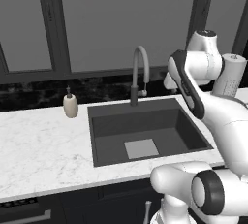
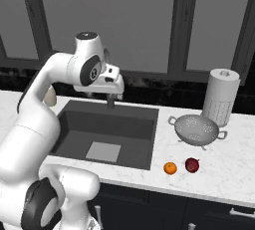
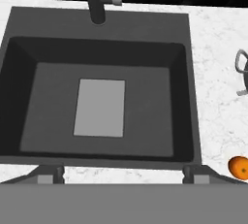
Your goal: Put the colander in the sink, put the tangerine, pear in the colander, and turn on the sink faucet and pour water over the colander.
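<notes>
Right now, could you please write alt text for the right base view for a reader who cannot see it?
A white robot arm reaches over an empty dark sink set in a marble counter. Right of the sink sit a metal colander, a tangerine, a dark-red pear and a paper towel roll.

Soap bottle (image 1: 70, 105) (beige) and paper towel roll (image 2: 221, 97).

Holed grey colander (image 2: 197, 129) upright on the counter right of the dark sink (image 2: 74, 124). Orange tangerine (image 2: 170, 168) just beside maroon pear (image 2: 192, 165), near the counter's front edge. Gooseneck faucet (image 1: 139, 75) behind the basin, dry.
</notes>
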Controlling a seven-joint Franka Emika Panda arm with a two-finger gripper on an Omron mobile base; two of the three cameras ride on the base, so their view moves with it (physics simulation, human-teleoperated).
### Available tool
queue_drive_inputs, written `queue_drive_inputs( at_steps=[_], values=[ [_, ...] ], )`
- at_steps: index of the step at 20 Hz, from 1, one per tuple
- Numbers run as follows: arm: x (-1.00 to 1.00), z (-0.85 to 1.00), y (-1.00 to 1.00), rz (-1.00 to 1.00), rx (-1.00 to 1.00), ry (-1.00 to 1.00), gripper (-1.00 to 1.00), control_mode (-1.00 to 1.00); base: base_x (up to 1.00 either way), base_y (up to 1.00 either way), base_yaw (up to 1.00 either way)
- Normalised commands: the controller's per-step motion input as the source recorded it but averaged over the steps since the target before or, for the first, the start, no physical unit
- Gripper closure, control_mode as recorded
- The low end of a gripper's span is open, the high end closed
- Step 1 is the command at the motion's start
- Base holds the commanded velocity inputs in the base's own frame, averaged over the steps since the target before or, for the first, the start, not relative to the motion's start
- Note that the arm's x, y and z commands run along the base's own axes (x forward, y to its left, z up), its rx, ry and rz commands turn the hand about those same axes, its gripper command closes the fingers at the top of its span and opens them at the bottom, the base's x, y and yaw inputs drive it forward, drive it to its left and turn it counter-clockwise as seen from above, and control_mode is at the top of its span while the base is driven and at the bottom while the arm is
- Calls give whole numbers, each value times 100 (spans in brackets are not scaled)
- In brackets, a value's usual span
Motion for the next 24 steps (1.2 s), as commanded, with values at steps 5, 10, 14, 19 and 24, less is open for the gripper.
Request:
queue_drive_inputs(
  at_steps=[5, 10, 14, 19, 24],
  values=[
    [-16, -27, -100, -6, 0, 2, -100, -100, 0, 0, 0],
    [-1, -34, -100, -7, 0, 4, -100, -100, 0, 0, 0],
    [8, -37, -87, -3, 0, 0, -100, -100, 0, 0, 0],
    [26, -44, -68, -3, 0, 0, -100, -100, 0, 0, 0],
    [25, -56, -38, -6, 0, 0, -100, -100, 0, 0, 0]
  ],
)
